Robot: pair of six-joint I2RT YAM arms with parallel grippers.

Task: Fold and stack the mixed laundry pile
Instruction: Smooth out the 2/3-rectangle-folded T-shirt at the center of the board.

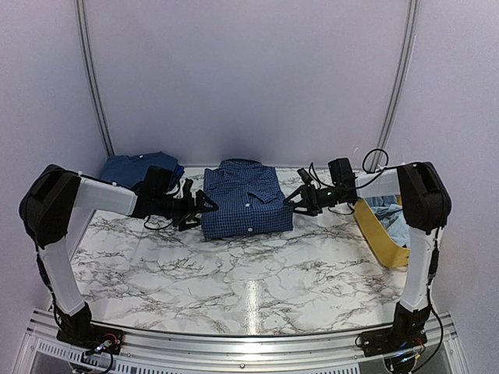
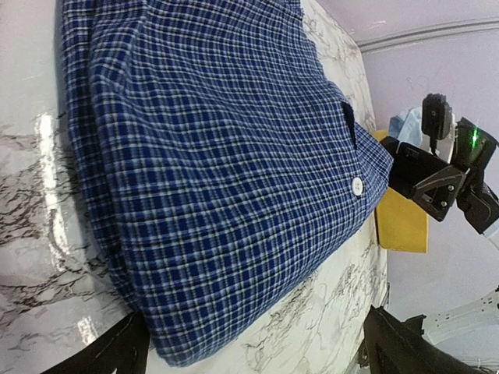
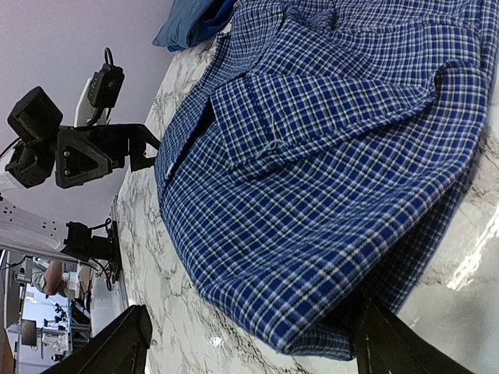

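The navy small-check button-up shirt (image 1: 245, 199) lies folded, collar to the back, in the middle of the marble table (image 1: 234, 273). My left gripper (image 1: 204, 204) stands open at its left edge, and my right gripper (image 1: 295, 199) stands open at its right edge; neither holds anything. In the left wrist view the shirt (image 2: 218, 171) fills the frame, its near corner just ahead of the open gripper (image 2: 257, 360). The right wrist view shows the shirt (image 3: 327, 179) the same way, its folded edge reaching between the spread fingers (image 3: 117, 343). A solid dark-blue piece (image 1: 140, 167) lies folded at the back left.
A yellow plastic tub (image 1: 382, 234) leans at the table's right edge with a light-blue garment (image 1: 386, 206) in it. Each wrist view shows the opposite gripper across the shirt: the right gripper (image 2: 429, 175) and the left gripper (image 3: 86, 152). White walls close the back and sides.
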